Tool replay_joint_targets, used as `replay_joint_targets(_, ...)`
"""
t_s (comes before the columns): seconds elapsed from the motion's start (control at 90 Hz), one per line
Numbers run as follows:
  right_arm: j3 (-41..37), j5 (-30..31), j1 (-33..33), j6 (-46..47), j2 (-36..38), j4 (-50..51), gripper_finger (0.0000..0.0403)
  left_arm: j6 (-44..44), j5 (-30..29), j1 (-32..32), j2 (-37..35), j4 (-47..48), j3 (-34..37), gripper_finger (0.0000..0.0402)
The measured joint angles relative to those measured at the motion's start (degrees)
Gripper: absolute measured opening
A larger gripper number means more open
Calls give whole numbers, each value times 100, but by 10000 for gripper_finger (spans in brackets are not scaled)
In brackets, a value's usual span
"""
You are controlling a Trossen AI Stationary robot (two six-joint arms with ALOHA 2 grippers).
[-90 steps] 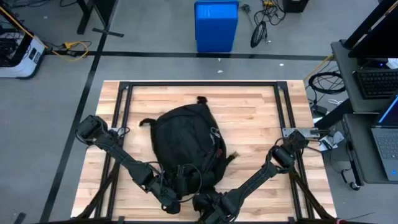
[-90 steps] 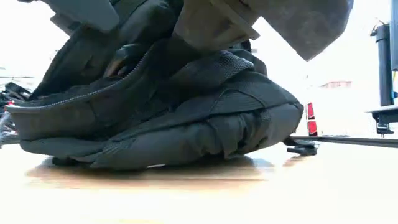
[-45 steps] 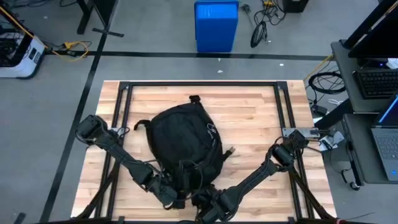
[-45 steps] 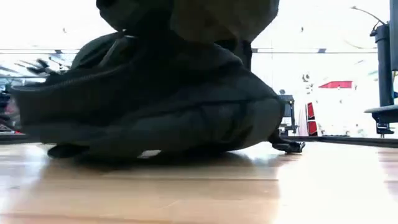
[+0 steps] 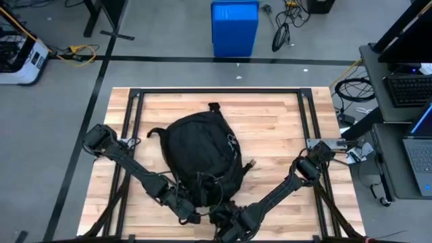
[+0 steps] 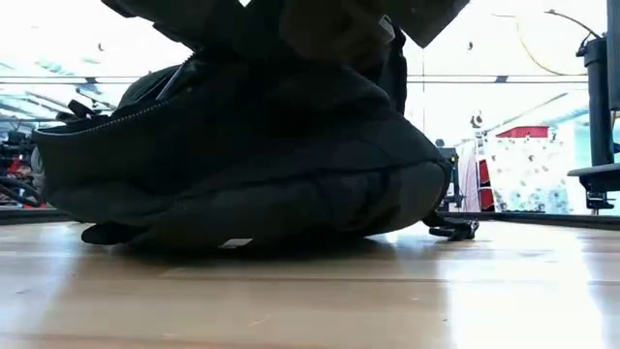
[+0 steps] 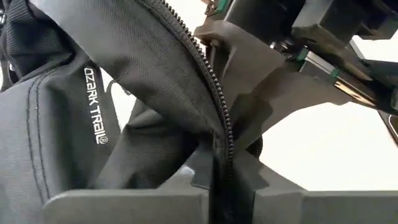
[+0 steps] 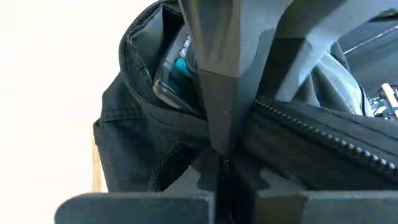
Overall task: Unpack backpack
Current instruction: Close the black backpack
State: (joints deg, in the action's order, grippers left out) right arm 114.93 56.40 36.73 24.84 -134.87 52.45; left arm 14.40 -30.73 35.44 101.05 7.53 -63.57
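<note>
- Black fabric fills the middle of the wooden table (image 5: 283, 125): the backpack (image 5: 201, 152) lies flat there, its rounded body reaching toward the table's near edge, where both arms meet it.
- Seen from table height, the backpack (image 6: 242, 165) sits squat on the wood, a zip line running along its upper side and a buckle (image 6: 453, 229) resting on the table beside it.
- At the pack's near end, the left gripper (image 7: 225, 177) has its fingers pressed together on the zip seam (image 7: 214, 99), fabric pinched between them; white lettering on the pack shows alongside.
- Right next to it, the right gripper (image 8: 225, 168) is clamped tight on the edge of the pack's opening, the zip teeth (image 8: 323, 137) running off to one side.
- Behind that held edge the pack gapes a little, and something shiny with a touch of blue (image 8: 177, 68) shows inside; what it is, I cannot tell.
- Out on the floor beyond the table stands a blue bin (image 5: 234, 27).
</note>
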Motion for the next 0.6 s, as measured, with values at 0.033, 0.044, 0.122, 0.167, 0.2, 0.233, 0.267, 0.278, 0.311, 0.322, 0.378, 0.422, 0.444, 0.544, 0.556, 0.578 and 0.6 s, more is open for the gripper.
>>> replay_joint_targets(0.033,0,0,-4,0,0,0,0,-13,24,-18,-4,14,0,11)
replay_joint_targets(0.044,0,0,-4,0,0,0,0,-15,32,-24,-4,19,0,11)
replay_joint_targets(0.122,0,0,-6,-3,0,8,2,-22,68,-58,-4,35,0,12)
replay_joint_targets(0.167,0,0,-2,-32,0,21,4,-28,77,-64,-4,38,0,10)
replay_joint_targets(0.2,0,0,35,-65,0,34,7,-52,75,-65,-4,43,0,7)
replay_joint_targets(0.233,0,6,65,-122,0,59,9,-105,77,-65,-4,39,0,5)
replay_joint_targets(0.267,0,28,101,-212,0,89,11,-125,93,-63,-4,32,-2,4)
replay_joint_targets(0.278,0,35,117,-250,0,100,12,-126,101,-63,-4,31,-2,4)
replay_joint_targets(0.311,0,71,172,-375,0,131,15,-129,122,-62,-1,39,1,4)
replay_joint_targets(0.322,0,96,189,-416,0,133,16,-129,129,-61,0,48,2,4)
replay_joint_targets(0.378,20,183,304,-593,21,127,22,-130,168,-59,10,130,16,4)
replay_joint_targets(0.422,28,226,400,-696,127,125,28,-137,180,-59,28,189,27,4)
replay_joint_targets(0.444,28,232,450,-745,211,131,31,-144,182,-60,37,226,30,4)
replay_joint_targets(0.544,80,290,716,-1149,640,41,50,-127,165,-69,33,342,33,3)
replay_joint_targets(0.556,82,307,749,-1214,665,15,53,-127,163,-69,33,347,33,3)
replay_joint_targets(0.578,83,322,820,-1357,704,-1,58,-125,163,-69,33,350,33,3)
replay_joint_targets(0.6,76,315,874,-1522,708,5,63,-125,164,-71,33,352,33,3)
